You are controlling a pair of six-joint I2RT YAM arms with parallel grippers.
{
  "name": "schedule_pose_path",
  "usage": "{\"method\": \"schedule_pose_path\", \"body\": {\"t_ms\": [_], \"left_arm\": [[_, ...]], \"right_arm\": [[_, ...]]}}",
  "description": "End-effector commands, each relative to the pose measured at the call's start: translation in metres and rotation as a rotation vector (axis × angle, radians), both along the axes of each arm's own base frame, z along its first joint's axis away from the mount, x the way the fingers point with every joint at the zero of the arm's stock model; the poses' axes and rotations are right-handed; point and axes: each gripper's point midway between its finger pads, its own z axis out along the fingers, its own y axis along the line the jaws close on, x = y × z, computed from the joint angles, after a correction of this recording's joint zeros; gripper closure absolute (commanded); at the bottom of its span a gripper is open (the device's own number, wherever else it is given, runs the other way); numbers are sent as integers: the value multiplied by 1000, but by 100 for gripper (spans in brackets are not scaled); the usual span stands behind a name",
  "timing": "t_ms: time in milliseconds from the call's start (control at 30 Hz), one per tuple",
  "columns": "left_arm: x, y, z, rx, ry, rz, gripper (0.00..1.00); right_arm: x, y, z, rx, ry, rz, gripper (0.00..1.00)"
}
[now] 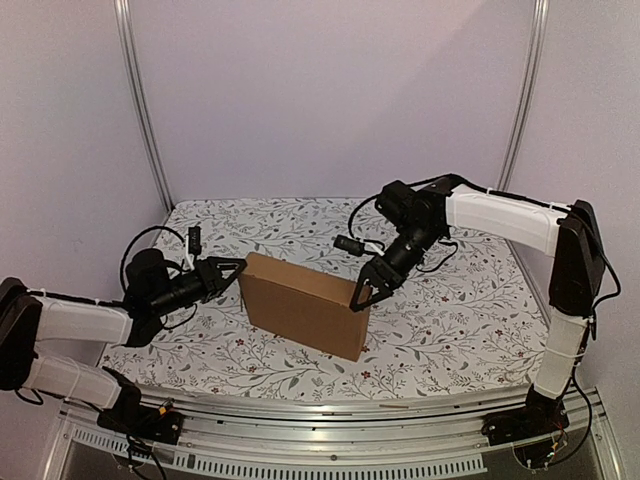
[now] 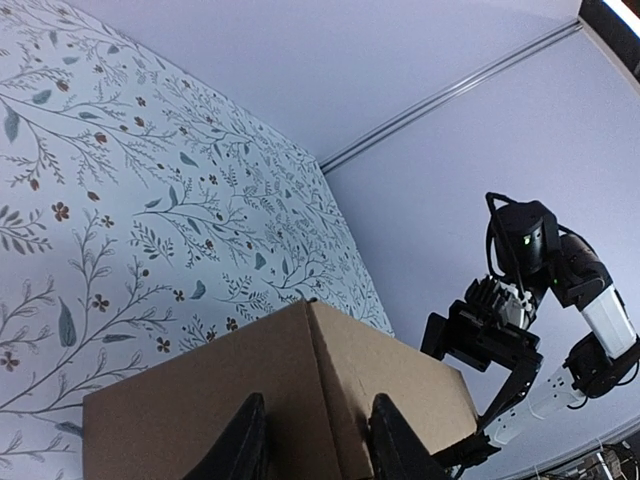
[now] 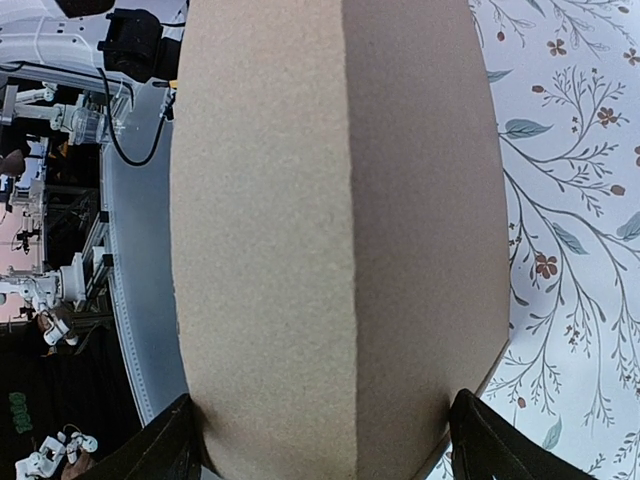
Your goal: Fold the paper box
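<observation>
the plain brown cardboard box (image 1: 300,305) stands on one long edge near the middle of the white flower-printed tablecloth (image 1: 450,320), already closed into a shallow rectangular slab. the left gripper (image 1: 236,270) meets its upper left corner, fingers (image 2: 250,445) set on the two faces either side of the corner edge, apparently pinching it. the right gripper (image 1: 362,297) spans the right end across the box's thickness, its wide-set fingers (image 3: 175,445) flush against both broad faces. holding it at opposite ends likely keeps it upright and steady, with the folding seemingly almost done.
</observation>
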Motion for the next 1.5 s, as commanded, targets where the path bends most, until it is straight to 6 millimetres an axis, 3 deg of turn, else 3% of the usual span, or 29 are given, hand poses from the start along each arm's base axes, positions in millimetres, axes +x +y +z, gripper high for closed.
{"method": "schedule_pose_path", "body": {"t_ms": [0, 133, 200, 300, 400, 500, 767, 933, 1067, 1133, 1233, 1267, 1367, 1467], "left_arm": [[-18, 4, -54, 148, 234, -48, 63], [-2, 9, 3, 242, 101, -12, 53], [5, 13, 33, 282, 36, 11, 48], [14, 11, 70, 294, -31, 19, 46], [20, 11, 68, 332, 1, 19, 46], [25, 9, 54, 356, 34, 16, 48], [14, -18, -10, 404, 117, -87, 54], [2, -8, -60, 491, 201, -81, 57], [6, -5, -68, 531, 203, -65, 57], [18, -11, -49, 524, 151, -55, 55], [46, -22, -3, 497, 44, -20, 52], [60, -29, 22, 482, -12, -6, 51], [86, -36, 75, 480, -122, 38, 48], [93, -35, 118, 489, -198, 69, 46]], "right_arm": [[12, -30, -36, -173, -48, 26, 17], [30, -30, 39, 12, -114, -27, 14], [36, -31, 66, 72, -133, -40, 13], [35, -32, 79, 103, -151, -32, 12], [34, -33, 76, 102, -144, -28, 11], [38, -34, 60, 69, -122, -36, 12], [42, -36, 3, -28, -11, -39, 18], [39, -45, -37, -110, 38, -49, 23], [32, -48, -55, -133, 96, -58, 25], [33, -48, -52, -104, 125, -68, 26], [44, -56, -44, -50, 160, -119, 26], [51, -61, -45, -44, 174, -145, 26], [75, -83, -62, -46, 234, -242, 28], [100, -110, -84, -63, 293, -342, 30]]}}
